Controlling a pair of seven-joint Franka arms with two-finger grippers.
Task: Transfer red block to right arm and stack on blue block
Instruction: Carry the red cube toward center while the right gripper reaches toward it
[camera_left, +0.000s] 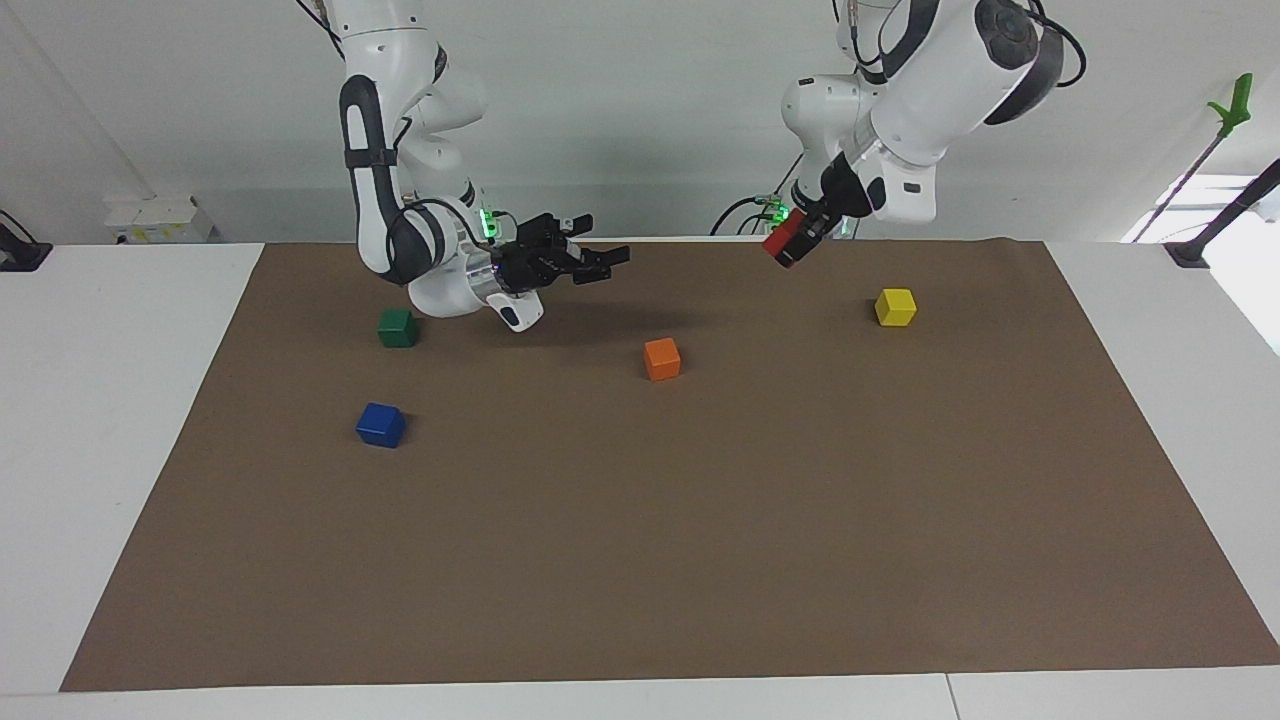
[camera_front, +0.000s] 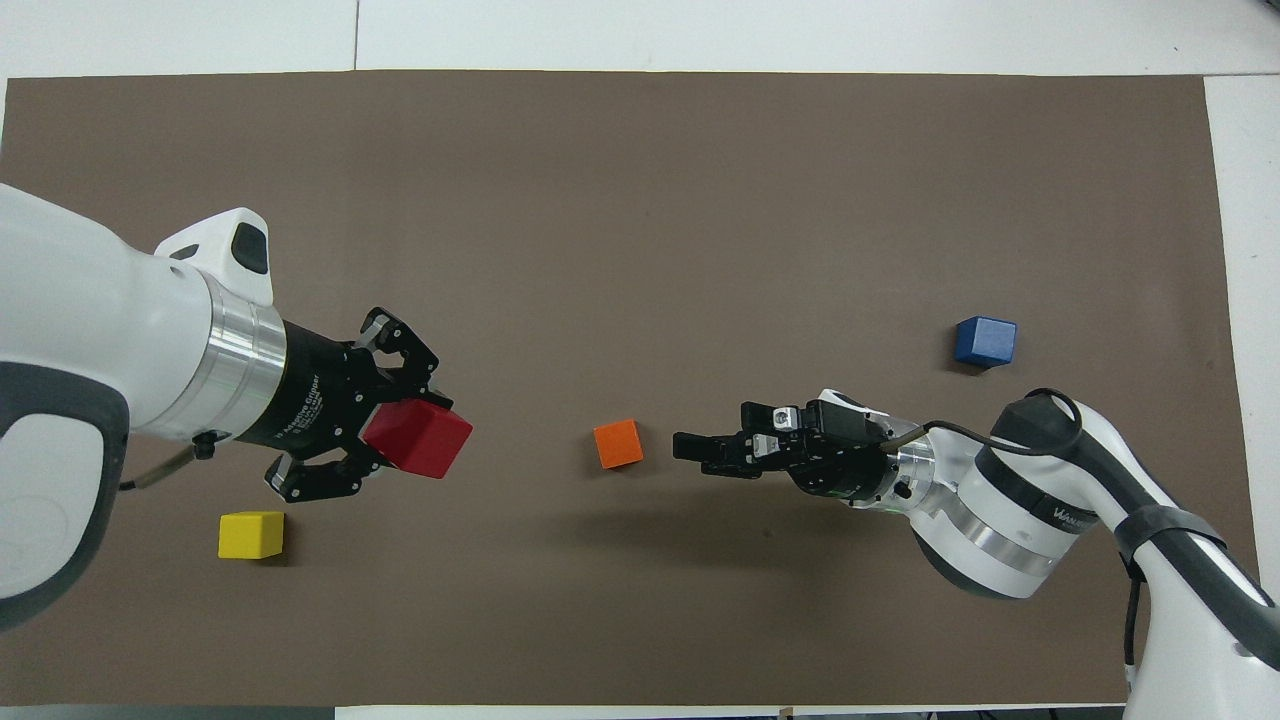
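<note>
Orange cube (camera_front: 618, 444) on mat btwn left hand (camera_front: 385, 440) w/ red block (camera_front: 418, 439) clamped & empty, open right hand (camera_front: 690, 447).

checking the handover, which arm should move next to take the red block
Right, probably. The left pincer already holds the red block raised in the air, while the right pincer is open, empty and pointed toward it.

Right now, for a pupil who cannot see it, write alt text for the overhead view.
The left gripper holds the red block in the air, facing the open right gripper, which is raised beside the orange block. On the brown mat also sit a blue block and a yellow block.
</note>
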